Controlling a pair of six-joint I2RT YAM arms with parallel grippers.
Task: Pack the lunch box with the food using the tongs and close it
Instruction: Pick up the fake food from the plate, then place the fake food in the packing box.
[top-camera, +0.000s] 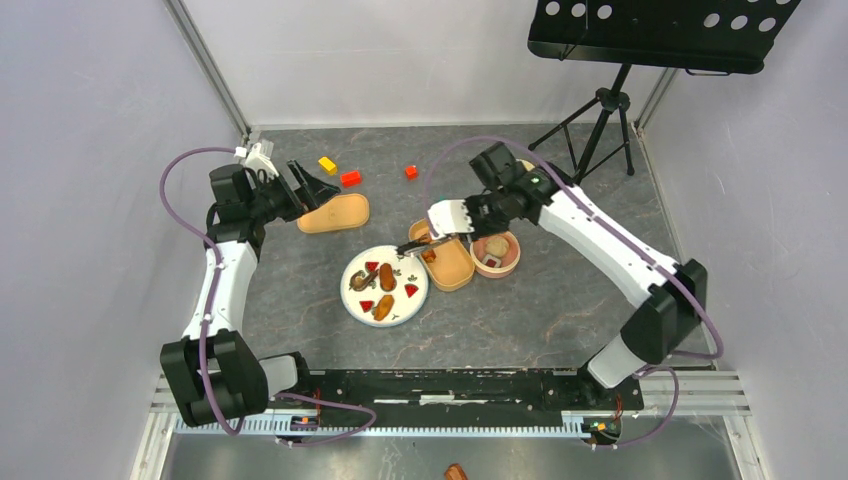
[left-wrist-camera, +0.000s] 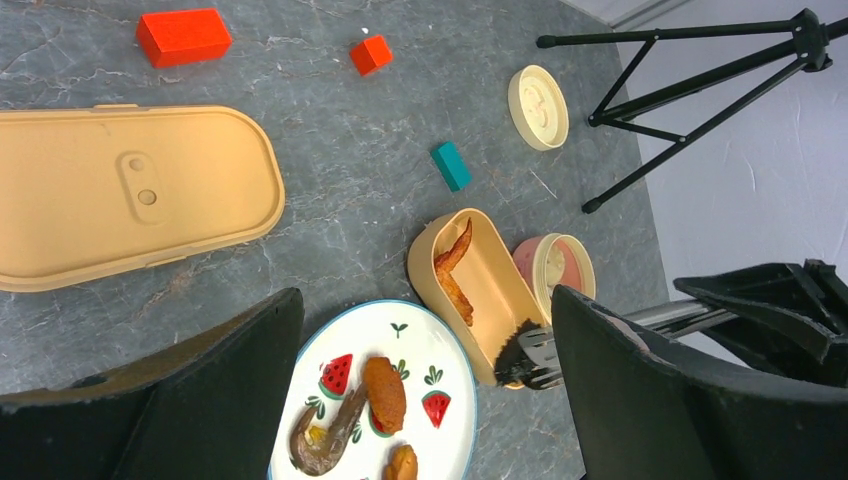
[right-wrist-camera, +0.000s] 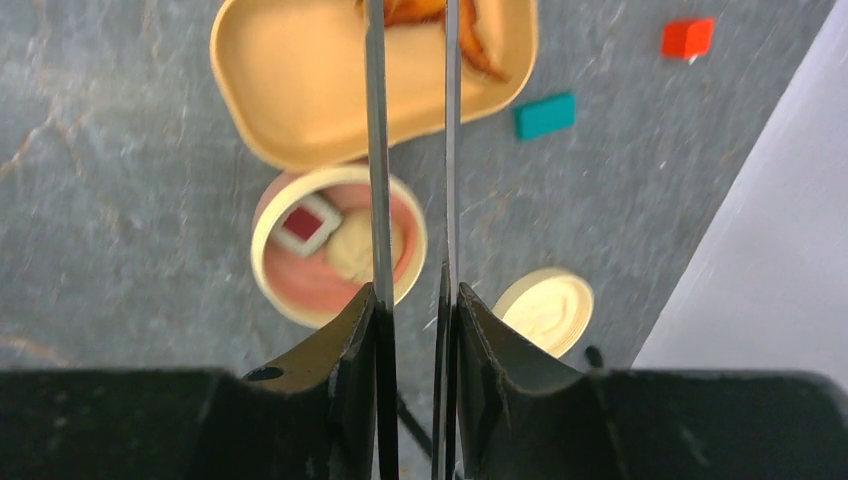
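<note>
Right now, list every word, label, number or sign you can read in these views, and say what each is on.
None can be read.
The plate carries only painted watermelon slices and leaves.
The small round lid has a raised mark, too faint to read.
The lunch box lid shows only two dimples.

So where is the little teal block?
In the left wrist view, the teal block lies between the round lid and the open lunch box, touching neither.

You have two arms, a left arm (top-camera: 228, 285) and a right arm (top-camera: 600, 235), white with big black joints (top-camera: 215, 378). A purple cable (top-camera: 163, 190) loops along each one. Your fingers (left-wrist-camera: 690, 400) are black and thick, with smooth slanted sides.
</note>
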